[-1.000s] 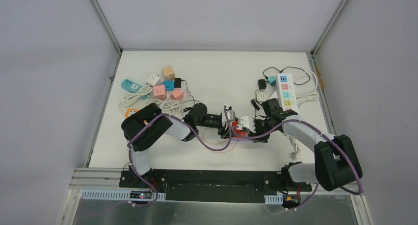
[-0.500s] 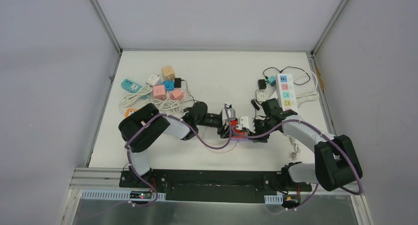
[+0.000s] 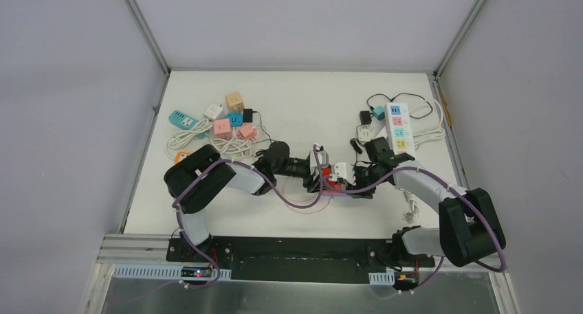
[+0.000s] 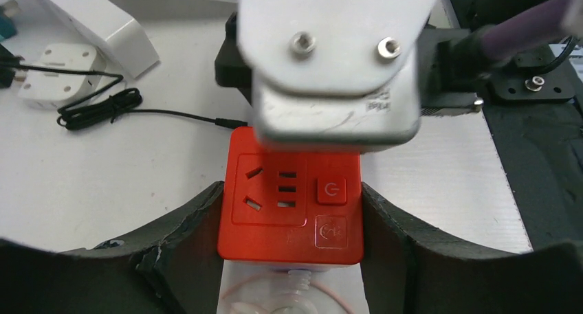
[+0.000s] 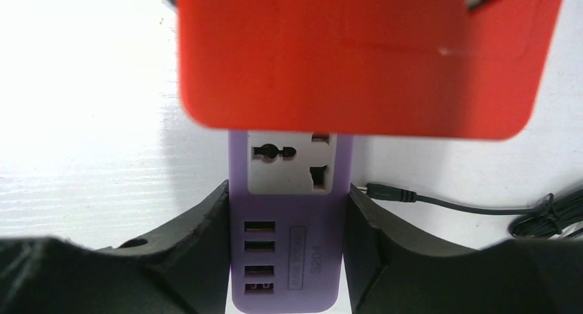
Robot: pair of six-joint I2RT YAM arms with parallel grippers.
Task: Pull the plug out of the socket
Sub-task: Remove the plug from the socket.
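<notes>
left gripper: clamped around red cube socket, kept between fingers as anchor | right gripper: clamped around purple plug adapter, for opposite pull | plug apparently not yet out

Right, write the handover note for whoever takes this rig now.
Left claw: shut on the red plastic cube socket.
Right claw: shut on the purple plastic socket block with USB ports.
Both are near the middle of the white table, butted together.
Done: both pieces gripped.
Left to do: pull them apart. They look joined, and the plug itself is hidden.
</notes>
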